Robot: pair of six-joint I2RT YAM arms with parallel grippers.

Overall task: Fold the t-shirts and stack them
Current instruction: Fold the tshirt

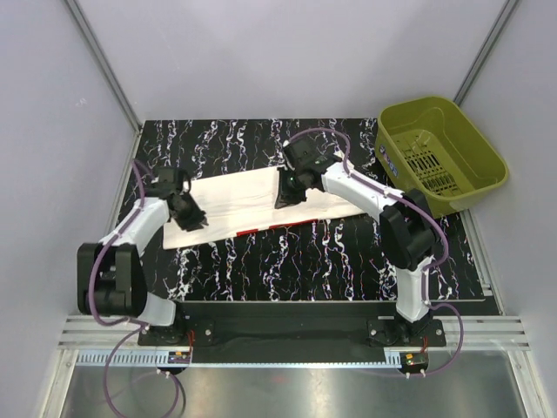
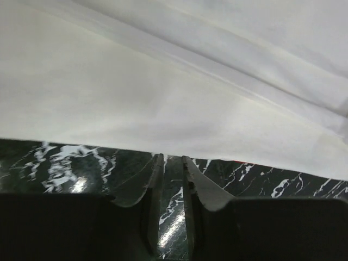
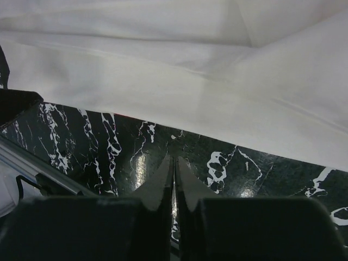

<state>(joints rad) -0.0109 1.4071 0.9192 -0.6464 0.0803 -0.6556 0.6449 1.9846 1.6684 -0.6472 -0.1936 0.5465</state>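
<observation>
T-shirt [image 1: 252, 202] lies folded as an off-white strip across the marbled table [image 1: 287, 261], centre to 9 o'clock.
Top view: L arm elbow-bent, left gripper [image 1: 190, 212] pitched down over strip's 9 o'clock end. R arm reaches inward, right gripper [image 1: 287, 193] over strip's middle.
L wrist: jaws slightly apart, empty, cloth hem at 12.
R wrist: jaws all but closed, empty, cloth at 12.

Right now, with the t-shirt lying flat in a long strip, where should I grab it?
Pinch the t-shirt at its left end's edge, coming in low along the table: the cloth lies flat, and that edge sits just ahead of the left end effector.
</observation>
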